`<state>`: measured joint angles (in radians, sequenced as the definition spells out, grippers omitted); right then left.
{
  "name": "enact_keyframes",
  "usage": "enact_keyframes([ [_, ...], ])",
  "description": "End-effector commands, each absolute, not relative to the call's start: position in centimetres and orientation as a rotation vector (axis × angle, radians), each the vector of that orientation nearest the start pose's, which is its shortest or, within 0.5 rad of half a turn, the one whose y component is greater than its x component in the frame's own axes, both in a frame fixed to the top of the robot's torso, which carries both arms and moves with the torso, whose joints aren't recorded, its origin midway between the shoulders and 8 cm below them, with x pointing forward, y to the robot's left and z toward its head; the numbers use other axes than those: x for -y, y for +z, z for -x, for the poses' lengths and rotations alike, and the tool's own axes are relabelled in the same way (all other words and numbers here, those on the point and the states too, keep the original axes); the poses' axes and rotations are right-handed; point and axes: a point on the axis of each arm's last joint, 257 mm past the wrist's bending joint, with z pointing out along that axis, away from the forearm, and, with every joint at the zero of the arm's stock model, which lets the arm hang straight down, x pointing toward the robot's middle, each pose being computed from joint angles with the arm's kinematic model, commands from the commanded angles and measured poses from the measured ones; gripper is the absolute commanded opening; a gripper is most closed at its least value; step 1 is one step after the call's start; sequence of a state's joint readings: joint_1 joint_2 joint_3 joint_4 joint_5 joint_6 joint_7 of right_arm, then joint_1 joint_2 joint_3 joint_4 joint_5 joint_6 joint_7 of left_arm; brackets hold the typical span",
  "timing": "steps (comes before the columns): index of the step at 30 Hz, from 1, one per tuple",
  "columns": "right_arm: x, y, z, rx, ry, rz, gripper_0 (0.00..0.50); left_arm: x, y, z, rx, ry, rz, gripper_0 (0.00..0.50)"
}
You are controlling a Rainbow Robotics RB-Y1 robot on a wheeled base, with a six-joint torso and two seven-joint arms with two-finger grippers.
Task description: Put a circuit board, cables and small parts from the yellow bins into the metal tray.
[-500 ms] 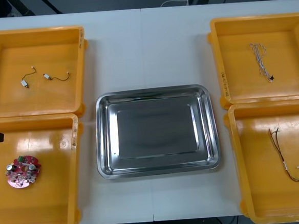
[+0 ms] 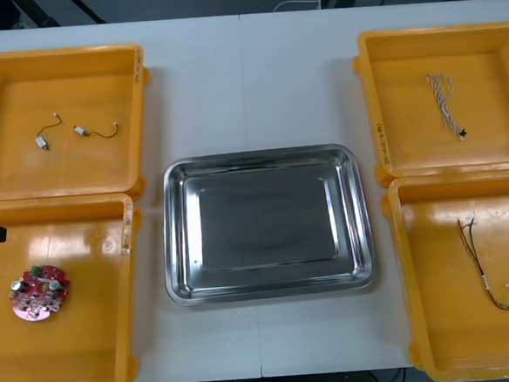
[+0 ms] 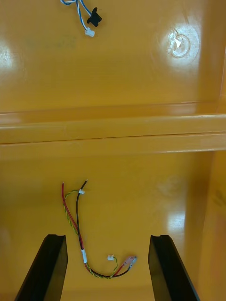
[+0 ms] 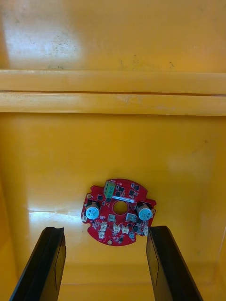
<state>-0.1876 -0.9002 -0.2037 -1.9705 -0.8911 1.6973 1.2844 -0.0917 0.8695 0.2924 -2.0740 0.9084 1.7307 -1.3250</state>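
**Caller:** What's in front of you, seen from above?

**Operator:** I'm looking steeply down at a light table (image 2: 247, 78). Four yellow bins sit on it, two at each side. They are the far left bin (image 2: 3, 95), near left bin (image 2: 82, 343), far right bin (image 2: 408, 136) and near right bin (image 2: 447, 317). Between the two pairs lies the tray (image 2: 266, 225), shiny bare metal with nothing in it.

**Caller:** And your arms?

**Operator:** My left gripper (image 4: 105, 230) hangs over the near left bin. Its fingers are spread wide and hold nothing. From above, a black bit of it shows at the left edge, by the wall between the two left bins. My right gripper (image 3: 107, 237) hangs over the near right bin, just as wide apart and just as empty.

**Caller:** Where are the things to be moved?

**Operator:** The board (image 2: 39, 292), round and red, lies flat on the floor of the near left bin, toward its outer side. Through my left wrist camera it sits in the gap between my fingers, on the bin floor beneath them. The red-yellow cable (image 2: 487, 266) lies loose in the near right bin. My right wrist camera shows it between my fingers, closer to one than the other. The blue-white cable (image 2: 442, 103) lies in the far right bin. Two small metal parts (image 2: 41, 143), each with a short wire tail, lie near each other in the far left bin, not touching.
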Motion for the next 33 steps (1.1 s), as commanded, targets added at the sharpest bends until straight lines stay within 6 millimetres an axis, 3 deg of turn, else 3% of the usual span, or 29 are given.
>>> enact_keyframes([
  [1,41.51,-15.56,-41.7,-2.638,-0.068,-0.053,0.5,-39.49,-18.84,-37.91,-2.692,-0.022,0.036,0.5],
  [33,41.51,-15.56,-41.7,-2.638,-0.068,-0.053,0.5,-39.49,-18.84,-37.91,-2.692,-0.022,0.036,0.5],
])
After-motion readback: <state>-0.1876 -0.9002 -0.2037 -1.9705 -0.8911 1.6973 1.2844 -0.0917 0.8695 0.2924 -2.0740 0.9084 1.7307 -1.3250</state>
